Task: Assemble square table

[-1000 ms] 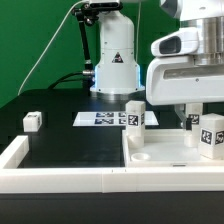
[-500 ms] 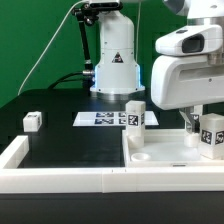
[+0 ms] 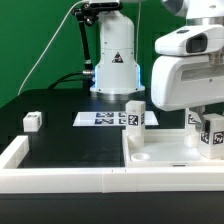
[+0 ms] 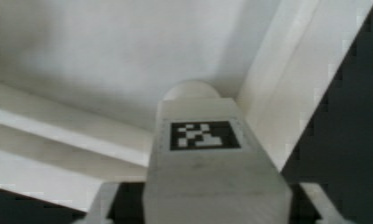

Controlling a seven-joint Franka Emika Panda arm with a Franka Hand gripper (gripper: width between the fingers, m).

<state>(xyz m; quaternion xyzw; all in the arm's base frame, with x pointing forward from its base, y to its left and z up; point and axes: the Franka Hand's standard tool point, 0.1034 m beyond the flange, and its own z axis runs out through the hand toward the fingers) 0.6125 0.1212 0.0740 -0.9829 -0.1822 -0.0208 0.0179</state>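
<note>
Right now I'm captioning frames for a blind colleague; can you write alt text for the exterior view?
A white robot arm hangs at the exterior view's right over a small tagged leg at the white square tabletop. A second leg stands on the tabletop, a third leg sits apart on the black table, a flat marker board between them.

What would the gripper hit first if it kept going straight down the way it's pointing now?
The gripper already has the white leg between its fingers, so nothing comes before that. Straight on, the leg would press into the square tabletop beside its raised edge. How much gap remains is unclear.
</note>
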